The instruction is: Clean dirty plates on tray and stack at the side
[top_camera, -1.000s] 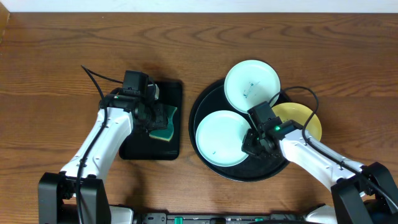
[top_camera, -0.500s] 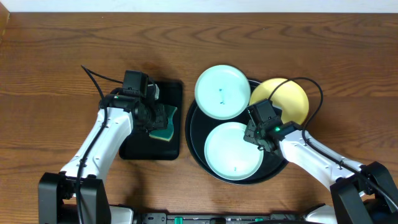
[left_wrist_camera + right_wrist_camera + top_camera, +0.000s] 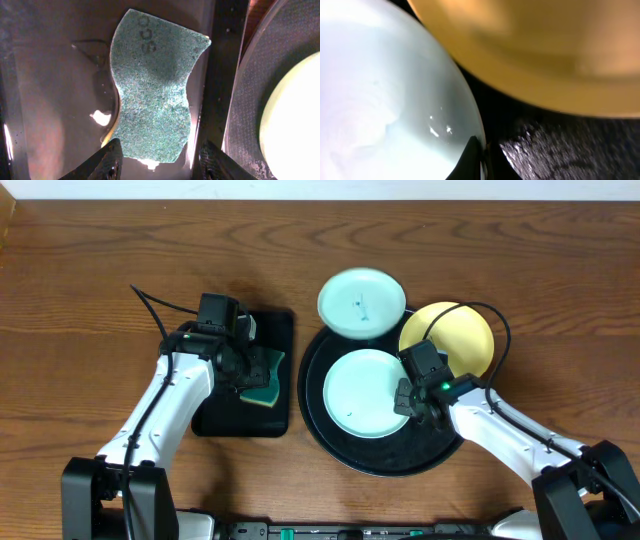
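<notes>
My right gripper (image 3: 409,397) is closed, its tips at the right rim of the mint plate (image 3: 358,395) lying in the round black tray (image 3: 340,455). I cannot tell whether it pinches that rim. My left gripper (image 3: 160,157) stands half open above the green sponge (image 3: 152,95). I'd steady the plate flat, then bring the sponge squarely onto its centre.

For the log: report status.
Left gripper open over sponge. Right gripper shut at mint plate's rim. Three plates on tray, none stacked. Nothing blocking.
</notes>
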